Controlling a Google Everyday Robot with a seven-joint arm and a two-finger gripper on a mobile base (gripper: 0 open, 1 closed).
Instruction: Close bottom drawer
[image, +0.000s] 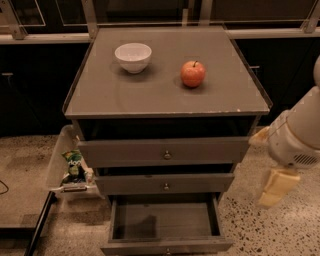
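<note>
The grey three-drawer cabinet (165, 90) stands in the middle of the view. Its bottom drawer (165, 245) is pulled far out toward me and its inside looks bare. The knob of its front is cut off at the lower edge of the picture. The middle drawer (165, 184) and the top drawer (165, 152) stick out only a little. My gripper (272, 187) hangs at the right of the cabinet, apart from all drawers and down near the floor.
A white bowl (133, 56) and a red apple (193, 73) sit on the cabinet top. A clear plastic bin (67, 162) with a snack packet hangs at the cabinet's left side. Speckled floor (270, 230) lies to the right. Dark counters stand behind.
</note>
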